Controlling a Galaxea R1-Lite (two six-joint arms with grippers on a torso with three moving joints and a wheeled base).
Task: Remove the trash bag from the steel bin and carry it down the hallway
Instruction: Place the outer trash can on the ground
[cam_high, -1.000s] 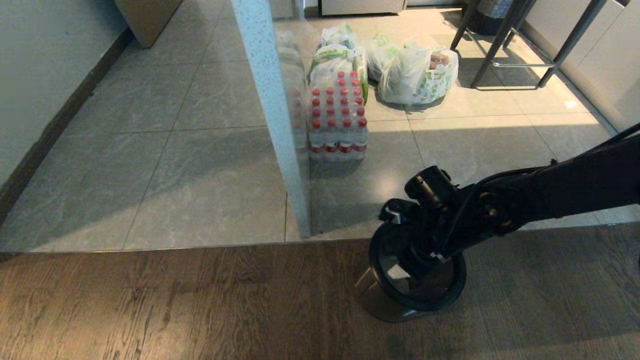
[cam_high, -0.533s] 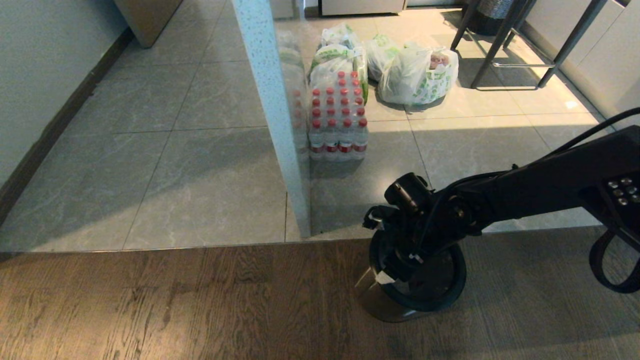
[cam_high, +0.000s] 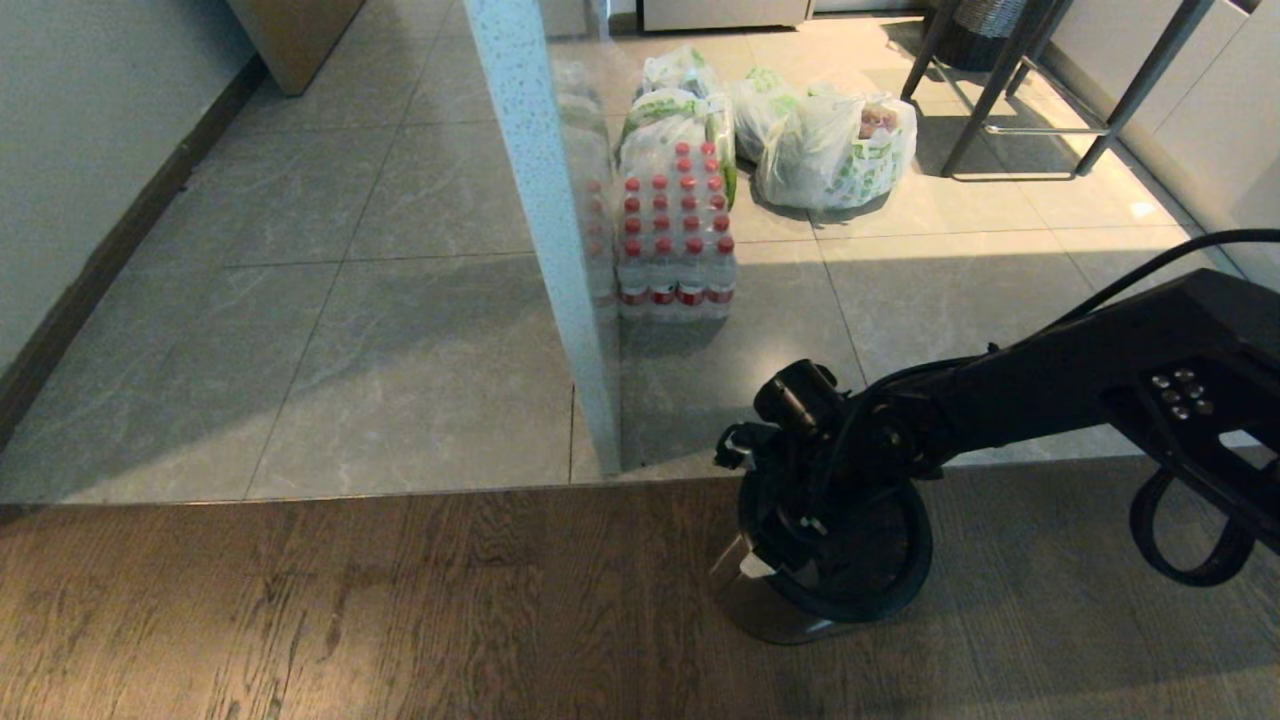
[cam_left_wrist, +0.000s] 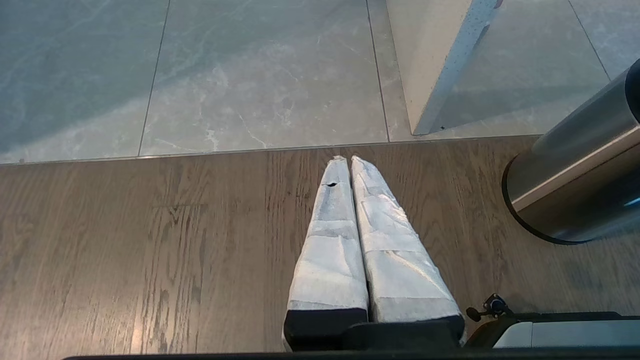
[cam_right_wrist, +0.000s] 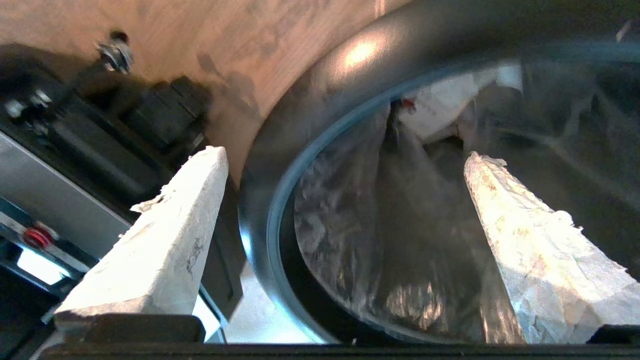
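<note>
Since a second ago the right arm has swung lower and further left across the steel bin (cam_high: 800, 600), and its right gripper (cam_right_wrist: 345, 165) has widened. Jaws now spread wide and straddling the bin's black rim (cam_right_wrist: 260, 215): one finger outside the wall, the other inside the opening. Nothing pinched yet.

Bin stands on the wood floor (cam_high: 350, 600), just in front of the seam where the grey tile (cam_high: 400, 380) begins, near the foot of the speckled glass partition (cam_high: 545, 230). The trash bag (cam_right_wrist: 360, 230) is inside the bin, clear and crinkled, its film hanging down from the rim.

Judgement: the straddle looks deliberate, since closing across the rim should trap the liner's edge where it folds over. Risk is catching rim metal together with film, or thin film slipping.

Left gripper (cam_left_wrist: 350, 235) parked low over the wood floor beside the bin, fingers pressed together, empty.

Water bottle pack (cam_high: 675, 235) and printed grocery bags (cam_high: 835, 150) sit close together on the tile.
</note>
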